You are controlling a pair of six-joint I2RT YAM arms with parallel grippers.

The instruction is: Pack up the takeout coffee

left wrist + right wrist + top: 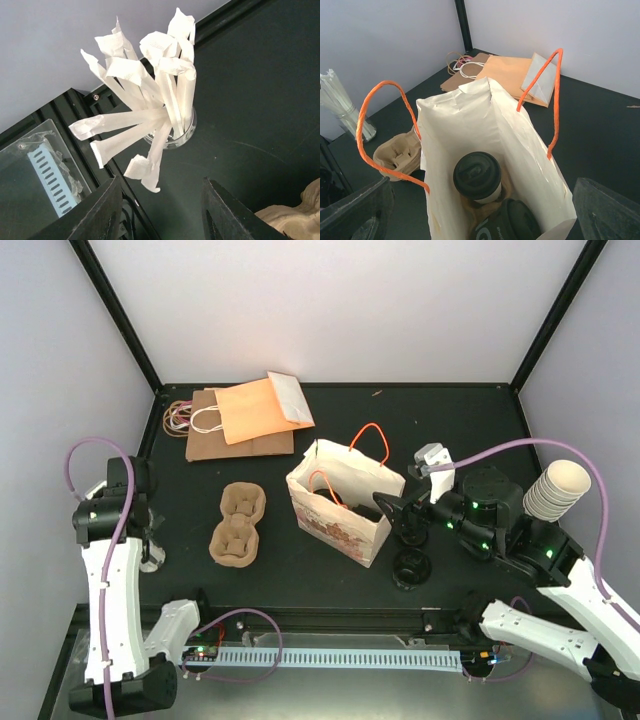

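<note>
1. The takeout coffee (477, 176) is sitting upright deep inside the white paper bag (470, 115), close to its bottom. From the right wrist view it is showing mainly its round black lid.
2. Under that lid a short strip of pale cream wall is showing, and it is narrowing downward. No print can be made out on the side from here.
3. Just beside it, nearer the camera, a second dark round top (507, 227) with pale lettering is lying half cut off by the picture's edge. It is possibly another lidded cup, but I cannot tell.
4. The bag is standing open-mouthed near the middle of the black table (450, 430), with its orange handles (555, 100) arching up on either side.
5. The right gripper (481, 185) is hanging over the bag's mouth with its jaws spread wide, one finger at each lower corner of its own view, and it is gripping nothing.
6. The left gripper (162, 187) is pointing toward a glass of wrapped straws (170, 135) at the table's left edge. Its jaws are standing apart with nothing between them, clear of the glass.
7. A pulp carrier (237, 523) is lying left of the bag, apart from it.
8. Flat bags (255, 410) are lying behind at the back left.
9. Loose black lids (410, 570) are sitting just right of the bag.
10. A stack of cups (555, 490) is showing at the far right.
</note>
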